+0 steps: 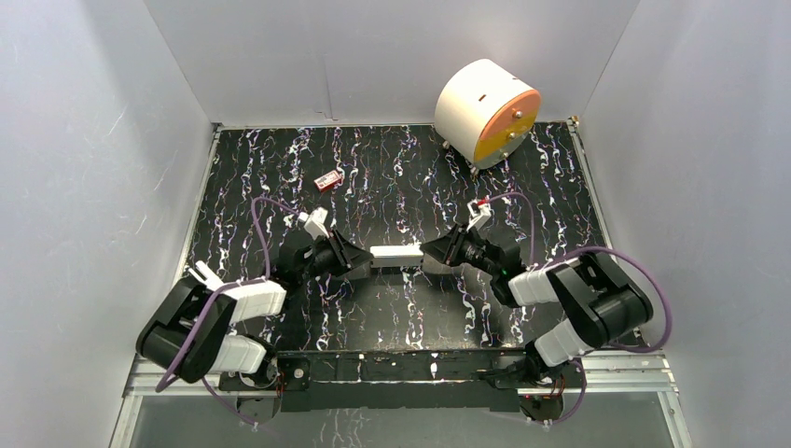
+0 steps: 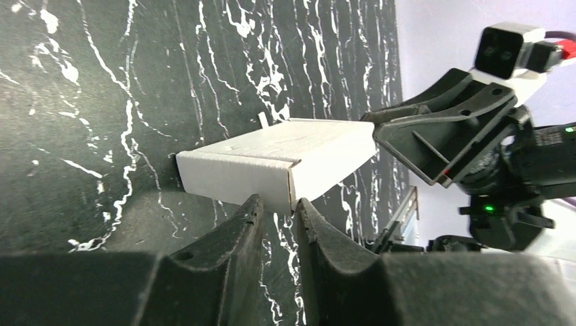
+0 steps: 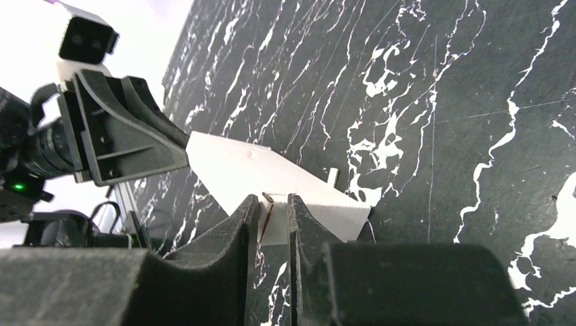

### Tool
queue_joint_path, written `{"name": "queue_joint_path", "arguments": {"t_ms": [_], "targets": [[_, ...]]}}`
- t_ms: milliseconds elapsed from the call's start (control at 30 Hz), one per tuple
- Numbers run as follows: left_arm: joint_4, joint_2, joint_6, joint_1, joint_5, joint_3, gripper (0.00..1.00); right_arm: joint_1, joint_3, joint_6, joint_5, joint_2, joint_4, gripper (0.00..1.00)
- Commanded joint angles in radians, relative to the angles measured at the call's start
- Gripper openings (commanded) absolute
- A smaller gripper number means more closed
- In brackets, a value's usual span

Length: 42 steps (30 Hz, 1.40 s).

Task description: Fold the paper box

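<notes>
At the near edge of the desk (image 1: 401,322) (black, veined with white) the two arms are bolted side by side, and both reach inward toward the middle. The left arm (image 1: 233,303) comes from the near left and the right arm (image 1: 578,299) from the near right, so that their jaws face each other across the paper box (image 1: 395,254). It is a small white rectangular box lying left to right between them, around the middle of the desk; whether it rests on the surface or hangs just above it I cannot tell. The left jaws stand only a narrow slit apart and pinch the box's left end at a corner seam, as the left wrist view shows. The right jaws are likewise nearly closed, nipping a thin edge of cardboard at the box's right end. Farther off, left of centre, a tiny red item (image 1: 326,180) lies on the desk, well apart from the box. At the far right corner stands a big white cylinder (image 1: 487,112) with an orange face.
</notes>
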Motion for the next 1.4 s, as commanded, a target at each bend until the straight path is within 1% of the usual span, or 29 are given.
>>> {"name": "queue_joint_path", "arguments": {"t_ms": [0,133,333,467,600,667,767,833,900,1033,1067,1233,1367], "targets": [[-0.260,-0.060,0.108,0.007,-0.114,0.025,0.26,0.024,0.033,-0.129,-0.023,-0.050,-0.471,0.25],[-0.318,-0.117,0.135,0.007,-0.120,0.072,0.37,0.024,0.104,-0.158,-0.001,-0.083,-0.545,0.31],[-0.442,-0.218,0.219,0.006,-0.163,0.154,0.49,0.023,0.191,-0.171,-0.001,-0.112,-0.600,0.40],[-0.544,-0.254,0.310,0.004,-0.162,0.226,0.55,0.023,0.248,-0.194,0.007,-0.154,-0.654,0.50],[-0.629,-0.250,0.401,-0.010,-0.108,0.317,0.60,0.022,0.307,-0.239,0.048,-0.214,-0.728,0.60],[-0.684,-0.247,0.460,-0.027,-0.086,0.367,0.63,0.021,0.332,-0.276,0.075,-0.263,-0.790,0.65],[-0.766,-0.240,0.570,-0.064,-0.084,0.442,0.65,0.020,0.356,-0.341,0.132,-0.341,-0.875,0.72],[-0.806,-0.220,0.654,-0.087,-0.063,0.499,0.65,0.019,0.359,-0.380,0.171,-0.409,-0.927,0.78],[-0.881,-0.182,0.751,-0.111,-0.038,0.561,0.66,0.017,0.356,-0.416,0.199,-0.488,-0.971,0.83],[-1.019,-0.064,0.968,-0.176,0.006,0.686,0.68,0.017,0.334,-0.461,0.265,-0.663,-1.050,0.97],[-1.043,-0.038,1.012,-0.192,0.001,0.713,0.69,0.017,0.325,-0.469,0.280,-0.711,-1.065,0.98],[-1.100,0.056,1.208,-0.247,-0.027,0.781,0.75,0.017,0.314,-0.513,0.401,-0.915,-1.202,0.98],[-1.102,0.114,1.337,-0.292,-0.070,0.797,0.78,0.017,0.335,-0.541,0.481,-1.034,-1.329,0.98]]}}
